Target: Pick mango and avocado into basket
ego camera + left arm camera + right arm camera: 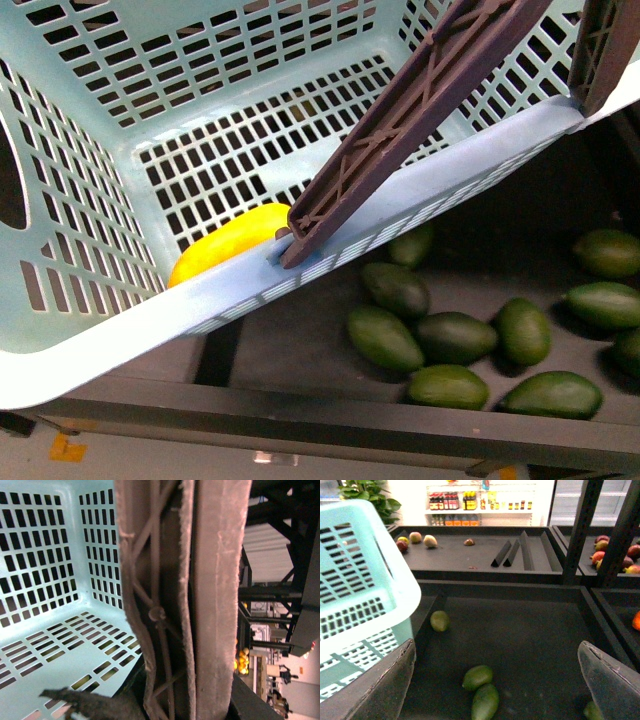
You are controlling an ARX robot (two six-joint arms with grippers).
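Dark-lined produce bin (300, 350), shop shelving behind. Avocados (385, 338) lie loose in it, long axes pointing various ways. Basket (150, 320) hangs tilted over the bin. Mango (230, 240) lies inside against the near wall, long axis parallel to the rim. Right pincer (497, 645) is spread wide and empty above the avocados. Left pincer: closed on the brown handle (190, 600), holding the basket.

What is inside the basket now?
One mango on the basket floor, partly covered by the near rim and handle. Nothing else shows inside; floor behind that rim is hidden.
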